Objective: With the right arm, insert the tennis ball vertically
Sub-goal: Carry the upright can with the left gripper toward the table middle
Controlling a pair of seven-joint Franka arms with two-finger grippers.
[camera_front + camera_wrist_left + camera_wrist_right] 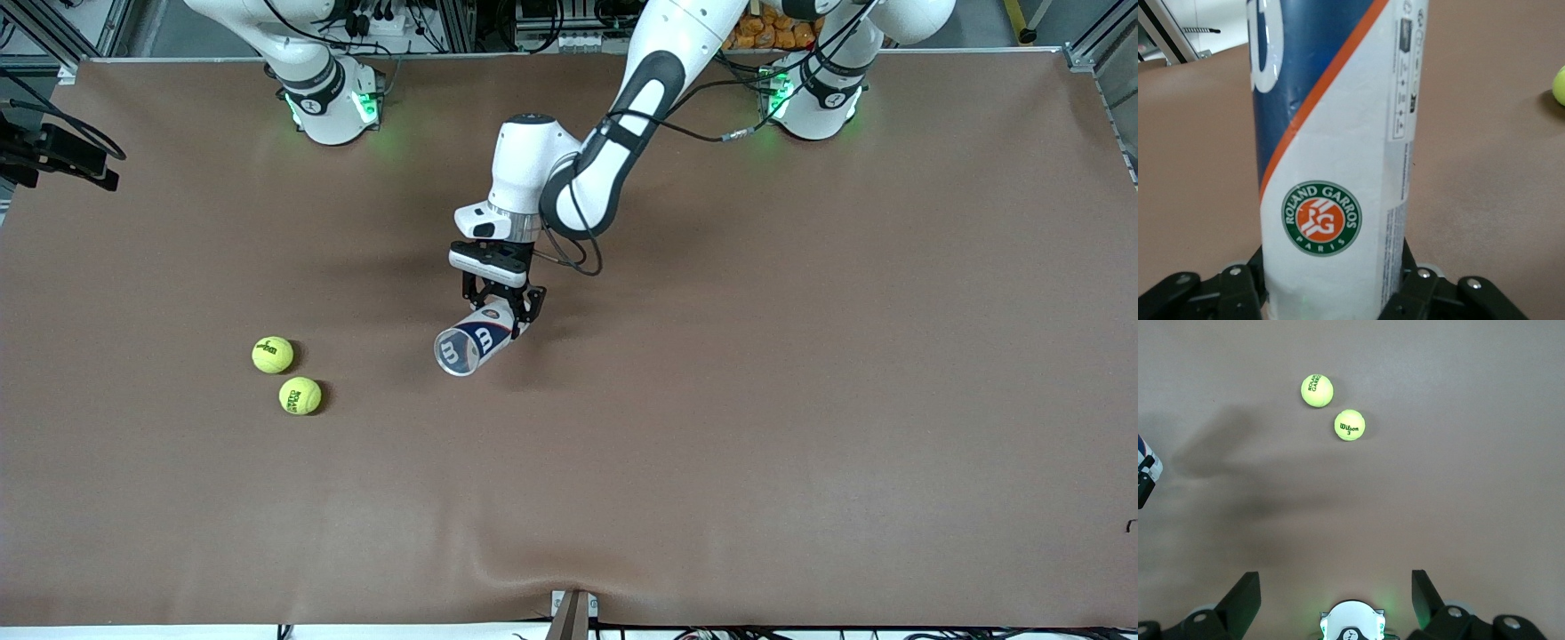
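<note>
Fingers [1238,287] of the left gripper [500,307] sit clamped on a tennis ball can [477,342], pressing its base from both sides; we see the can lifted over the middle of the brown table [800,400], tilted, its open mouth turned toward the front camera; whether anything lies inside it we cannot make out.

Across the scene, the right gripper [1337,593] has its fingers [1241,600] spread wide apart with nothing between them; it looks straight down on the table away from its own arm's base; in the front view the gripper itself is cut off by the left edge, and we see only a dark part of it.

Both tennis balls rest on the table toward the right arm's end, just beside each other but apart; the Wilson ball [272,355] lies farther from the front camera, the Roland Garros ball [300,396] nearer to it.

Only the left wrist view gives us the can's label [1321,218], a green Roland Garros Paris roundel under an orange stripe and a dark blue field; the can's top is cut off there, and one ball [1559,85] shows as a sliver at the frame edge; the right wrist view alone lets us read the print on the balls, and it catches a corner of the can [1147,463].
</note>
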